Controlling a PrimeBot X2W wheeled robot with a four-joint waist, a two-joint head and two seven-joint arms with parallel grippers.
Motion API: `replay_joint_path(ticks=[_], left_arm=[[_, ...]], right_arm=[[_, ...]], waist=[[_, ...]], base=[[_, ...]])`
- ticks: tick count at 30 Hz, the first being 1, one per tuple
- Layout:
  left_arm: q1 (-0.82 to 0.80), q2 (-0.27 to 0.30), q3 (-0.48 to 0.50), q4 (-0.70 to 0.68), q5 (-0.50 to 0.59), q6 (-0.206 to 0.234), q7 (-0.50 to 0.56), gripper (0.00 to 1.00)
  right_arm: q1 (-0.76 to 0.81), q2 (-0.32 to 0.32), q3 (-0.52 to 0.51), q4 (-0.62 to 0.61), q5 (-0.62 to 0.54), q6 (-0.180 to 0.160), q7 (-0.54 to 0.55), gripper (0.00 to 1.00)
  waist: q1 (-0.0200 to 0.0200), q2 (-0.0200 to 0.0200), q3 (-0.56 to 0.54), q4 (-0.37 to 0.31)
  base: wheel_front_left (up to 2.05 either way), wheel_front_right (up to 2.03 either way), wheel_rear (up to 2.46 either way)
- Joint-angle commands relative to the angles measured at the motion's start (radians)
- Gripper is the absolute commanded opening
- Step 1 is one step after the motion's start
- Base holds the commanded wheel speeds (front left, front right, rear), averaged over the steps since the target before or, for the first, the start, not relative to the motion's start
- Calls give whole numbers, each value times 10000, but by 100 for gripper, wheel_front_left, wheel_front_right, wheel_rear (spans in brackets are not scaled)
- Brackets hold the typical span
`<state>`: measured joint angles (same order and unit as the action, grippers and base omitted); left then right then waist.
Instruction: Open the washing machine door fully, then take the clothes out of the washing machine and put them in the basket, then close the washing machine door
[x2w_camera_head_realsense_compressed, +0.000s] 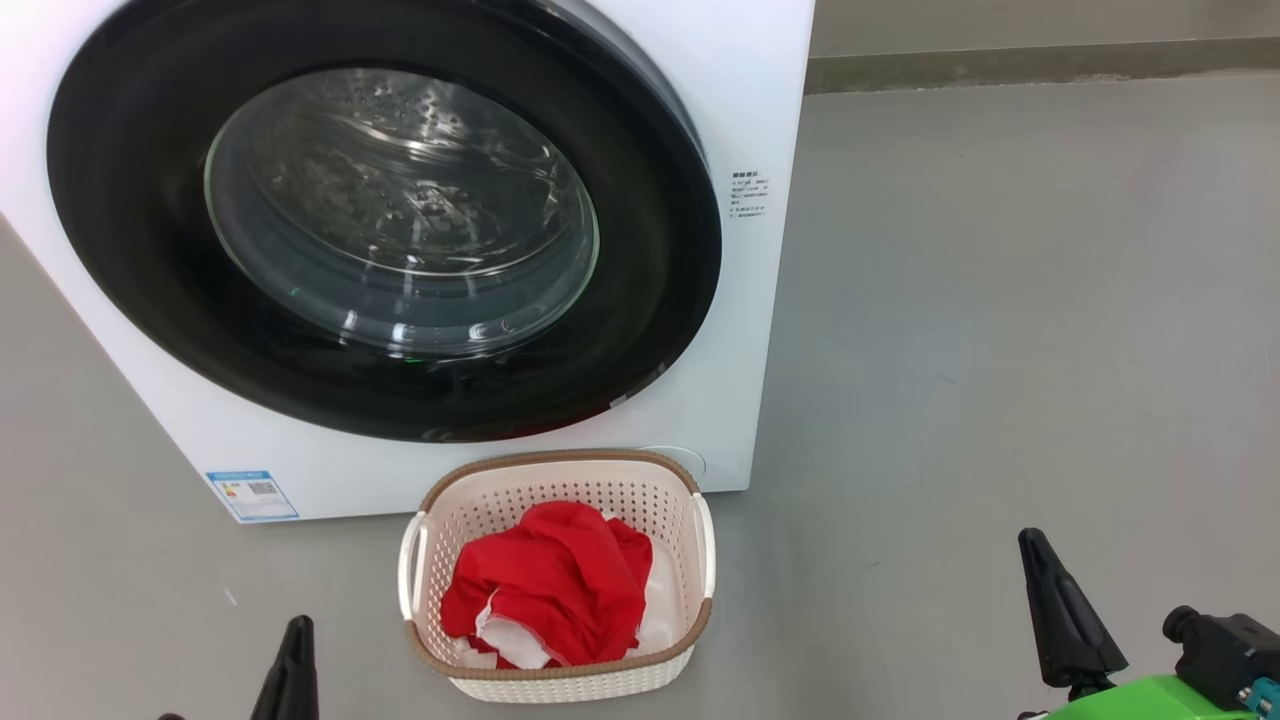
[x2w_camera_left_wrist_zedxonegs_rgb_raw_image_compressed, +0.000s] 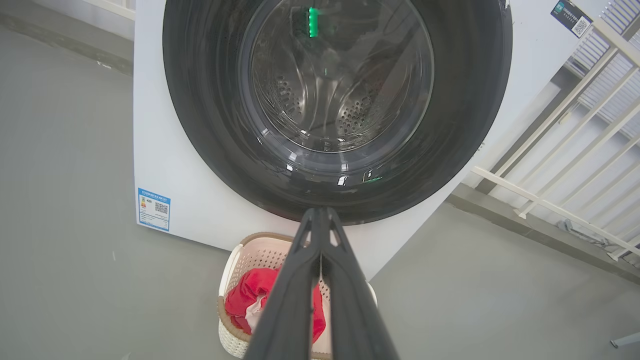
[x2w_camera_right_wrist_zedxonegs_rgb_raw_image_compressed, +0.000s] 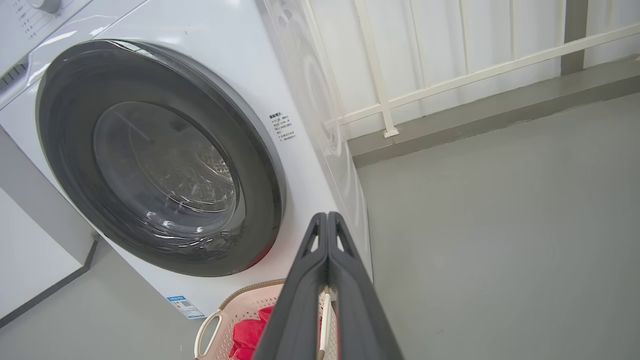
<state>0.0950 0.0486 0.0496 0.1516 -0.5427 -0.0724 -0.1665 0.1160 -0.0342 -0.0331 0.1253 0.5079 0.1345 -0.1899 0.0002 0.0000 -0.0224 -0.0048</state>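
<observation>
Where the grey floor meets the washer, the basket stands just in front of the machine's lower edge, below the right half of the door; whether it touches the white panel cannot be told. Door: black rim lying flush against the washer front, glass centre showing the perforated steel drum behind it, with a green glint reflected in the glass. Clothes: a crumpled red heap with white lining showing at its lower edge, lying inside the basket and reaching about to its brown rim. Left gripper: low at the left of the head view, well apart from the basket, fingers pressed together tip to tip; in its own wrist view the closed fingers cover the basket's middle and part of the clothes. Right gripper: low at the right over bare floor, well apart from basket and washer, fingers likewise pressed together, with a green arm part beside it. Fittings on the washer: blue label at the lower left corner, small printed notice right of the door, round cap at the lower right just behind the basket. Surroundings: grey kerb along the wall, white railing beyond the washer's right side.
</observation>
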Motion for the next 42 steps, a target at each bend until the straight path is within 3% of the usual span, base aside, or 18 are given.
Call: replay_joint_path(ticks=[1,42], left_arm=[[-393,78,151,-171,-292,-131,81,0],[-1084,52,362,297,-4666,-322,1231,0]], right_arm=[[-450,-159,12,-200,354,-9,60,0],[-1187,-312,-122,376,5029,-21,1144,0]], waist=[[-2,0,3,1],[-2,0,109,21]], base=[[0,0,0],[0,0,0]])
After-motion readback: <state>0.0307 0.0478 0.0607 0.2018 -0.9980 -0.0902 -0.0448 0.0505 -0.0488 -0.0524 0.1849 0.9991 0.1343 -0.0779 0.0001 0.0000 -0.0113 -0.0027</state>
